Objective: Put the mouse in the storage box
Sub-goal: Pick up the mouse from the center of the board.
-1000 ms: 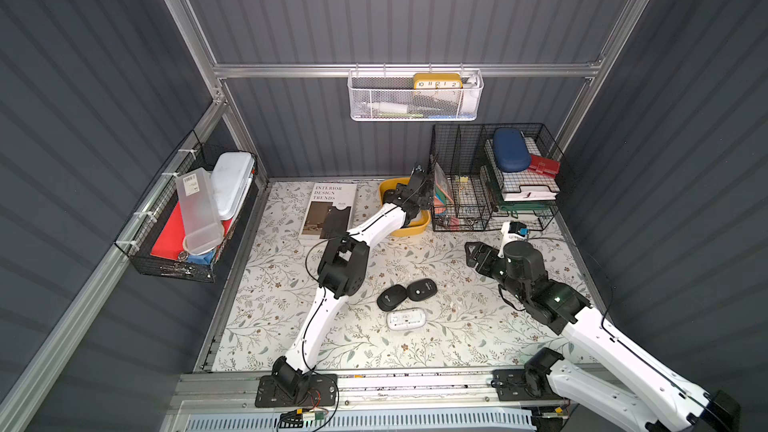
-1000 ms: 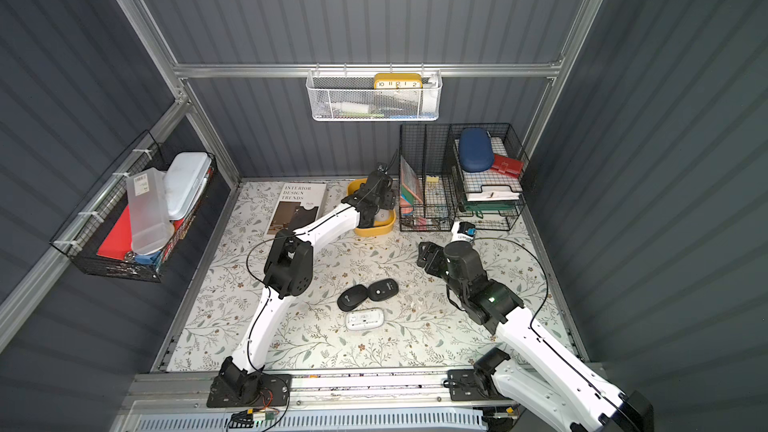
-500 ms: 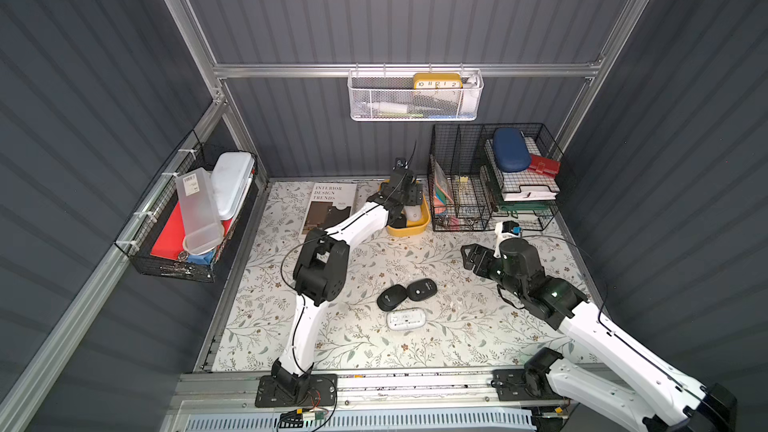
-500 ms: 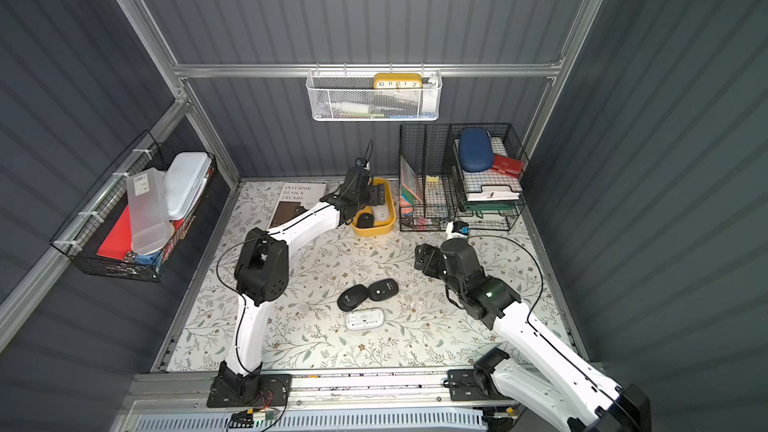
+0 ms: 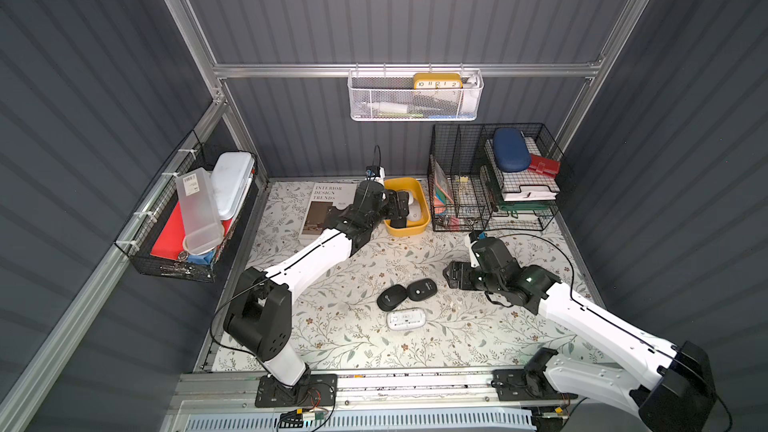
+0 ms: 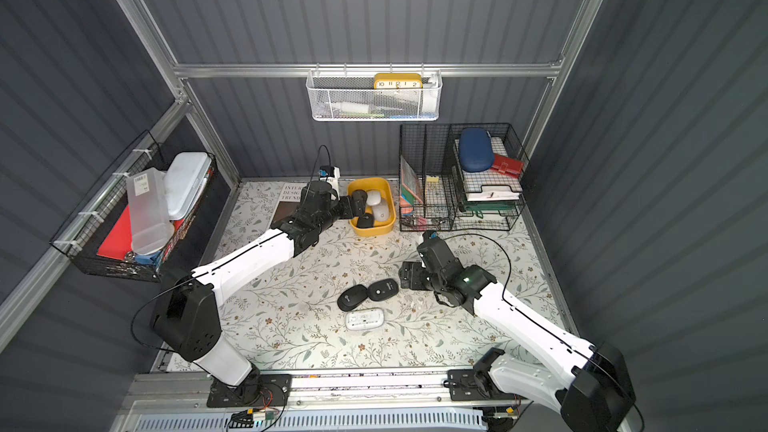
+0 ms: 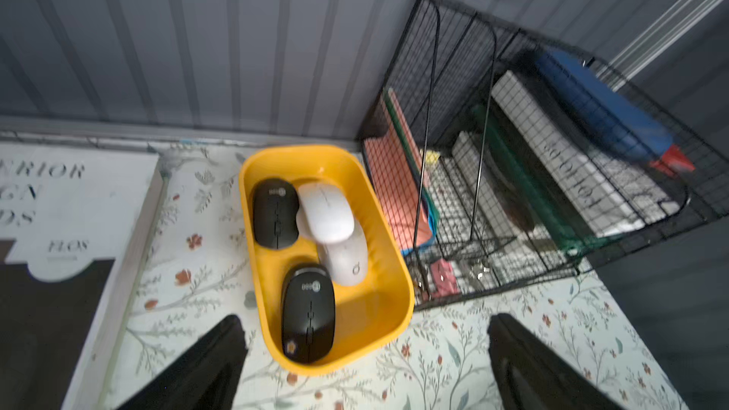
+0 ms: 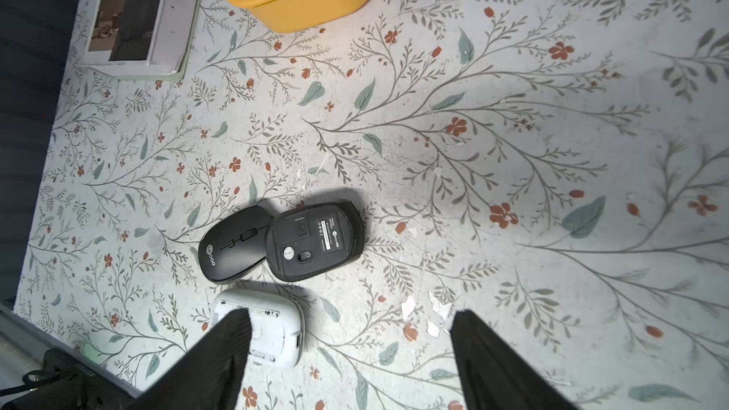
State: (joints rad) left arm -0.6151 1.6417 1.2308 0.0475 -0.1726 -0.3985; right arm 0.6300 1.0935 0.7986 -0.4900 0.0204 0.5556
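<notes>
Left gripper (image 7: 367,327) hangs over the left rim of the storage box (image 7: 394,254), jaws wide, empty (drawn back since the earlier frame). One black mouse (image 7: 307,317) lies inside its near end. Bare mat (image 8: 434,112) fronts the box, with three loose mice (image 5: 390,299) beyond. Right gripper (image 8: 349,317) is spread, empty.

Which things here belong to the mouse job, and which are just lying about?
Job: storage box, with black mice and white mice already inside; on the table, upright black mouse, overturned black mouse, white mouse.
Lying about: book, black wire organiser, white mesh basket, side wall basket.
</notes>
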